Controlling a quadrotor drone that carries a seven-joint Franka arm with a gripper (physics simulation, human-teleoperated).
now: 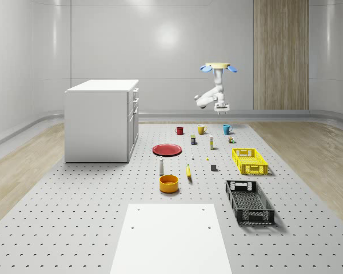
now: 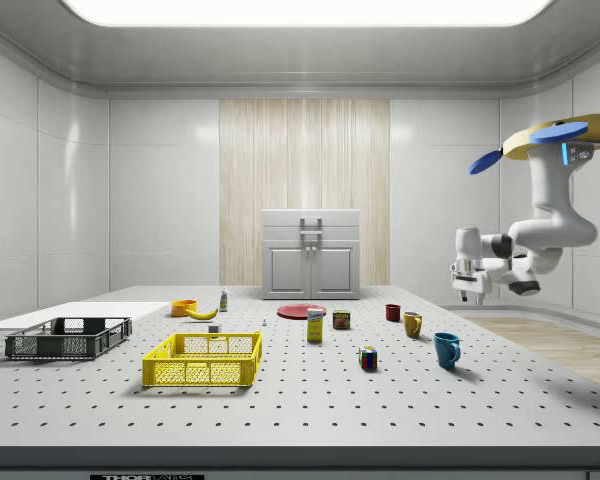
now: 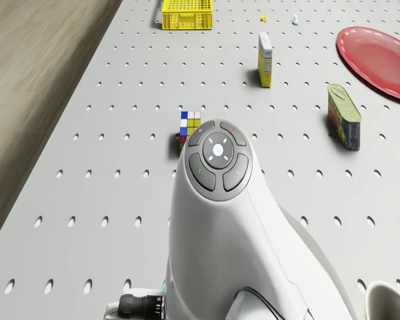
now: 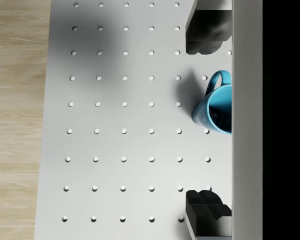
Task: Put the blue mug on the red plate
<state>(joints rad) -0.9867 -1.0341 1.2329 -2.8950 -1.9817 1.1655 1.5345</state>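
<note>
One drone (image 1: 218, 67) hovers above the counter's (image 1: 103, 194) far edge.
Its gripper (image 1: 222, 109) hangs spread apart above the blue mug (image 1: 227, 129), red plate (image 1: 167, 149) at eight o'clock.

Upright blue mug (image 1: 227, 129) on the pegboard, well apart from flat red plate (image 1: 167, 149).

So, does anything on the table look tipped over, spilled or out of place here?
Nothing stands out. The blue mug stands upright apart from the red plate, with the drone hovering and its open end effector above it.
</note>
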